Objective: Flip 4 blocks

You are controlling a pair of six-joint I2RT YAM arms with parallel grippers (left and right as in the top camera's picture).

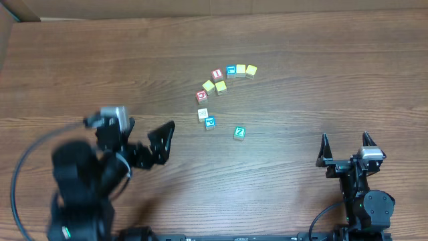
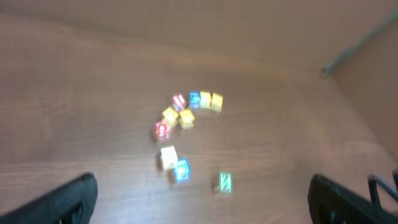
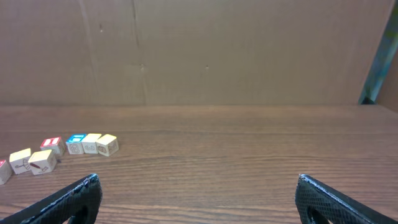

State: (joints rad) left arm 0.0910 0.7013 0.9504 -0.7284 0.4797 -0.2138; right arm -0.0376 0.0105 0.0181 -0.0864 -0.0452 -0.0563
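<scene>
Centrally on surface [image 1: 321, 60], toward far edge: blocks [image 1: 210, 122] loosely clustered, teal Z block [image 1: 239, 132] apart on near side | left pincer [image 1: 130, 130] by near-left corner, jaws apart, empty | right pincer [image 1: 345, 144] by near-right corner, likewise | step: reach for a block; descend square, pinch opposite faces, tip over, clear of neighbours | legible: "Z" on teal, "1" on red cube [image 1: 217, 74]

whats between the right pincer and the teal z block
Nothing but bare table lies between the right pincer and the teal Z block; the overhead view shows it.
</scene>
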